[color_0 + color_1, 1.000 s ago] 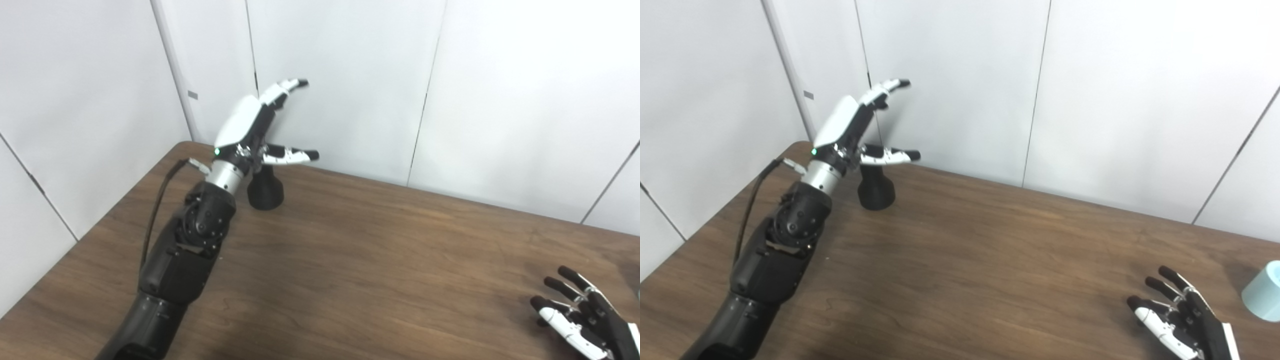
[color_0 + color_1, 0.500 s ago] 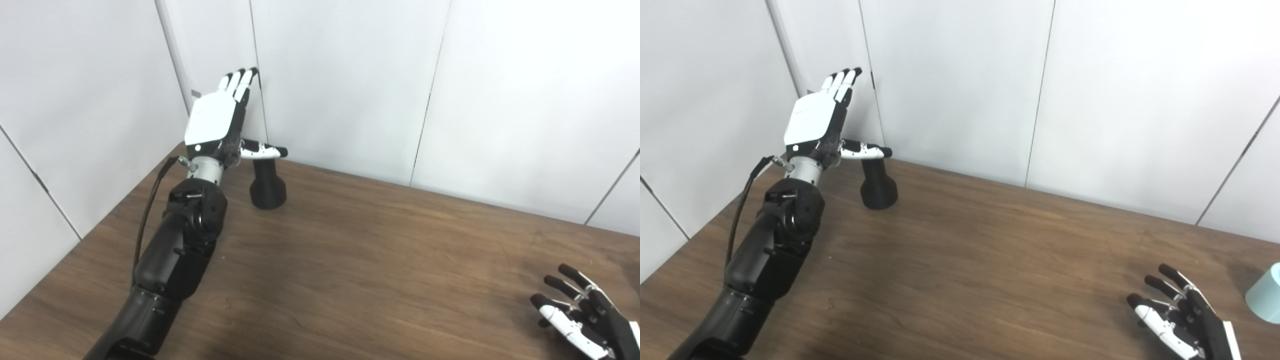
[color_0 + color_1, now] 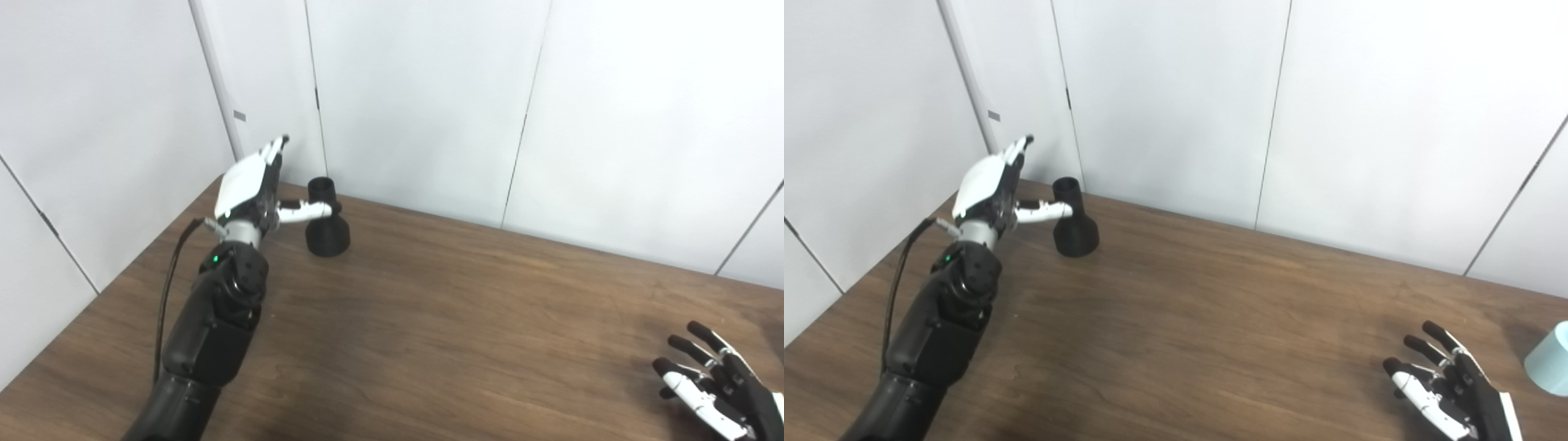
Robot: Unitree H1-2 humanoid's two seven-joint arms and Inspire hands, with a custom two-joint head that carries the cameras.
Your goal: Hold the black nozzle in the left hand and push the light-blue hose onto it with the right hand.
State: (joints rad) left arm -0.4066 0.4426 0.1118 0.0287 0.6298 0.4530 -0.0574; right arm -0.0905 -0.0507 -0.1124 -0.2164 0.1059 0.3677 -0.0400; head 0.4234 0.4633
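The black nozzle (image 3: 327, 219) stands upright on its wide base near the table's far left corner, narrow neck up. My left hand (image 3: 252, 191) is open just left of it, fingers stretched toward the wall, thumb reaching across to the nozzle's neck; I cannot tell if the thumb touches it. The light-blue hose (image 3: 1549, 359) shows only in the right eye view, cut off by the right edge. My right hand (image 3: 1448, 391) rests open low at the front right, a little left of the hose, holding nothing.
The brown wooden table (image 3: 441, 318) fills the lower part of both views. White wall panels (image 3: 429, 92) stand close behind the nozzle and along the left side. A black cable (image 3: 171, 282) runs along my left forearm.
My left hand has come down from above the nozzle to its left side, with the thumb now level with the neck. The nozzle's top has come into view. The right hand has barely moved.
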